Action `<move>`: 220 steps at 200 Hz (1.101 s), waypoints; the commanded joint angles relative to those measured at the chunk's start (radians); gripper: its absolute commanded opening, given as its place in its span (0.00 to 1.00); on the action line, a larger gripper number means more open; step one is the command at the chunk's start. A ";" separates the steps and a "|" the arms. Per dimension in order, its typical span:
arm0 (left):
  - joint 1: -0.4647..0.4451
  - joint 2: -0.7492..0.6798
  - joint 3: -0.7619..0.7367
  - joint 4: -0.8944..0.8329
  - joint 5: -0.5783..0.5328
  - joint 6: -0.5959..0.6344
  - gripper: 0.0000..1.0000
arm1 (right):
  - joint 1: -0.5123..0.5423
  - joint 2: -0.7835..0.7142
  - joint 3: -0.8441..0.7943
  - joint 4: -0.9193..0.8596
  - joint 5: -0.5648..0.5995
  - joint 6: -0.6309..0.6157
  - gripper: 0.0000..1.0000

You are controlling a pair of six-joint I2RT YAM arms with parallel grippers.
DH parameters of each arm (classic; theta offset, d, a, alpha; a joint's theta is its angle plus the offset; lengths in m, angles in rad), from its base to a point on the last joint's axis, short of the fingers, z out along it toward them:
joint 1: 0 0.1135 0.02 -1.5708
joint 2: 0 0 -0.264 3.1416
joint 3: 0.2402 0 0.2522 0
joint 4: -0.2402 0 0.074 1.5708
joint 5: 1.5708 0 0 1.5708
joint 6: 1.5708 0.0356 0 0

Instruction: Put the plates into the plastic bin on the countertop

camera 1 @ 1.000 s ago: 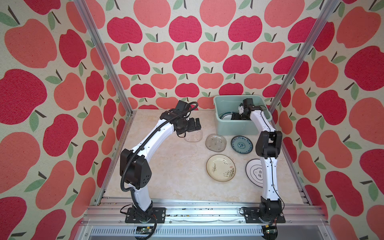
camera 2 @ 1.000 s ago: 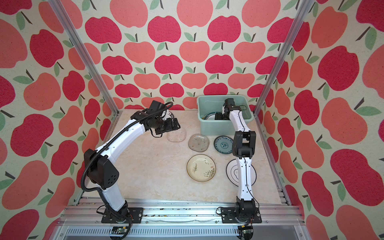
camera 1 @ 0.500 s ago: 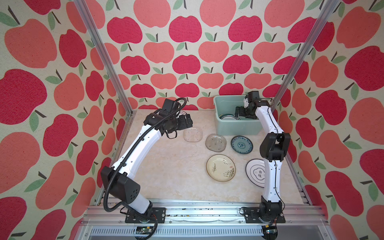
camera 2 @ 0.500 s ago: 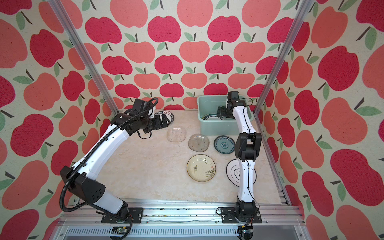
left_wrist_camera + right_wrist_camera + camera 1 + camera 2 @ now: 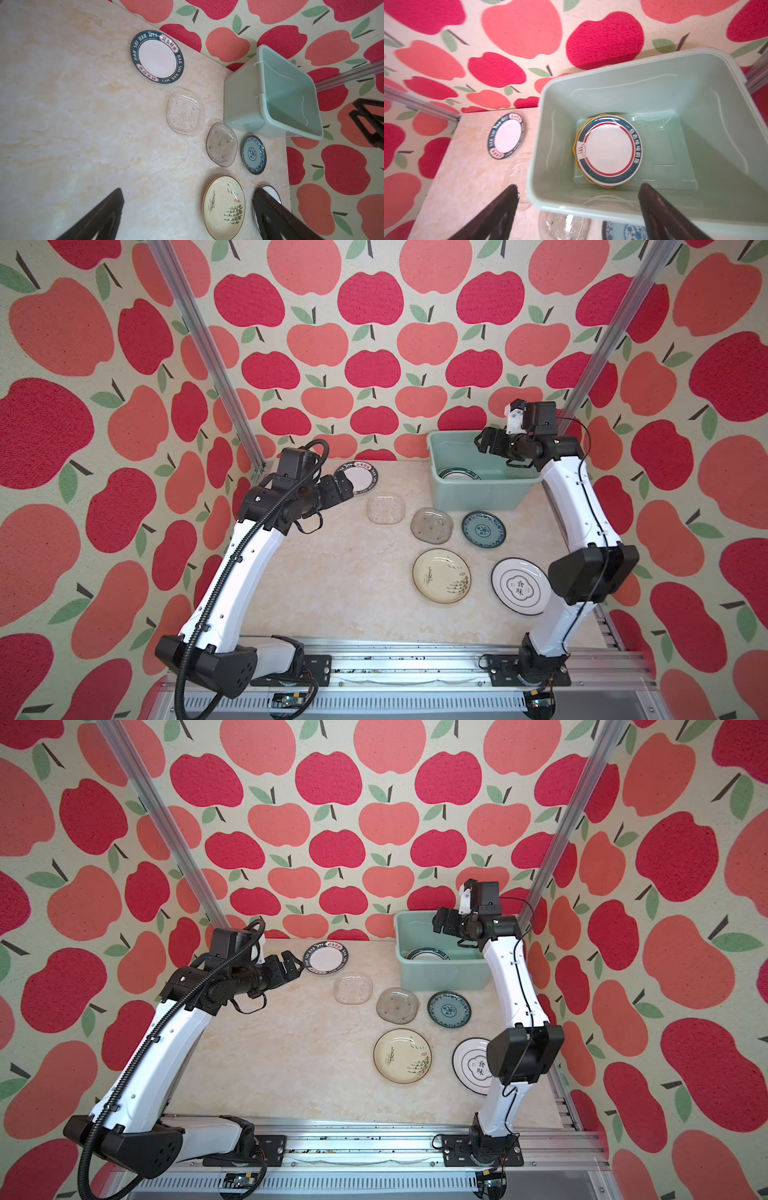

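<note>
Apple-printed walls enclose the marbled desk [image 5: 324, 580]. In a top view the left hand [image 5: 292, 965] is held wide open and empty, raised over the desk well to the left of the plastic bin [image 5: 478, 494]. Just beyond its fingertips, on the bin's side and apart from them, the lettered-rim plate [image 5: 356, 477] lies flat by the back wall. No long axis is offered by a round plate, so its near rim is judged the way in, and the left arm the nearer.

The right hand [image 5: 484, 442] is spread and empty above the bin, where a banded white plate [image 5: 609, 150] is stacked on a yellow plate [image 5: 574, 148]. In front of the bin are laid a clear glass plate [image 5: 386, 508], a greyer glass plate [image 5: 432, 524], a teal plate [image 5: 483, 529], a cream plate [image 5: 441, 576] and a character-marked white plate [image 5: 519, 587].
</note>
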 commanded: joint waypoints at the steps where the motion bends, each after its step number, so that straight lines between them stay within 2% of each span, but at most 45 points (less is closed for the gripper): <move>1: 0.070 -0.060 -0.072 -0.076 0.046 -0.052 1.00 | 0.107 -0.154 -0.184 0.152 -0.057 0.079 0.91; 38: 0.242 -0.170 -0.253 0.019 0.175 -0.108 1.00 | 0.345 -0.357 -0.471 0.265 0.000 0.065 0.88; 59: 0.330 -0.177 -0.343 0.116 0.264 -0.138 0.99 | 0.458 -0.398 -0.544 0.258 0.014 0.042 0.87; 83: 0.388 -0.129 -0.410 0.237 0.332 -0.147 0.98 | 0.531 -0.424 -0.607 0.277 -0.009 0.002 0.85; 114: 0.436 -0.024 -0.467 0.414 0.397 -0.135 0.98 | 0.567 -0.419 -0.643 0.288 -0.041 0.002 0.83; 148: 0.459 0.132 -0.465 0.544 0.462 -0.091 0.97 | 0.626 -0.376 -0.616 0.268 -0.051 -0.102 0.82; 181: 0.463 0.315 -0.424 0.677 0.502 -0.077 0.96 | 0.654 -0.333 -0.575 0.240 -0.065 -0.128 0.82; 220: 0.461 0.571 -0.305 0.813 0.561 -0.092 0.92 | 0.659 -0.308 -0.590 0.238 -0.091 -0.095 0.81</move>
